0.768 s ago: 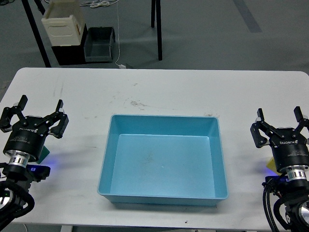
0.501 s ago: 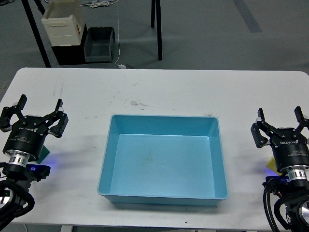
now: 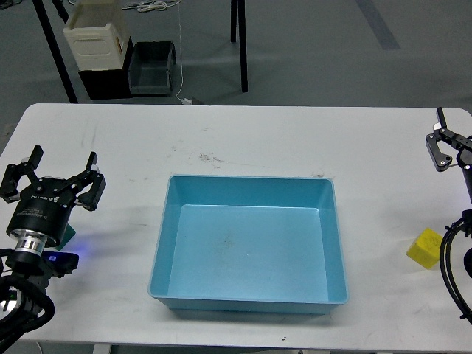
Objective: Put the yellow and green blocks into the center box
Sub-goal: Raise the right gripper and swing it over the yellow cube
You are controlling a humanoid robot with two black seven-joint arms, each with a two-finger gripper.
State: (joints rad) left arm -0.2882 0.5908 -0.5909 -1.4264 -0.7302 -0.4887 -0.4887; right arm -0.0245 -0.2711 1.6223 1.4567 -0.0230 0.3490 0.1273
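Nothing in the shallow light-blue plastic box (image 3: 249, 243) yet — left gripper (image 3: 51, 178) hovers wide open and empty over the mostly hidden green block (image 3: 68, 236), while the right gripper (image 3: 446, 144), cut off at the frame edge so its opening can't be told, needs to drop onto the small yellow cube (image 3: 425, 248).

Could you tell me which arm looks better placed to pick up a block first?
Probably the left. Its gripper hangs open right over the green block, which peeks out beneath it. The right gripper sits at the frame edge, farther up the table from the exposed yellow block.

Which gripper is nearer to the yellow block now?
Right. The right gripper is above the yellow block at the table's right edge; the left gripper is far across the blue box.
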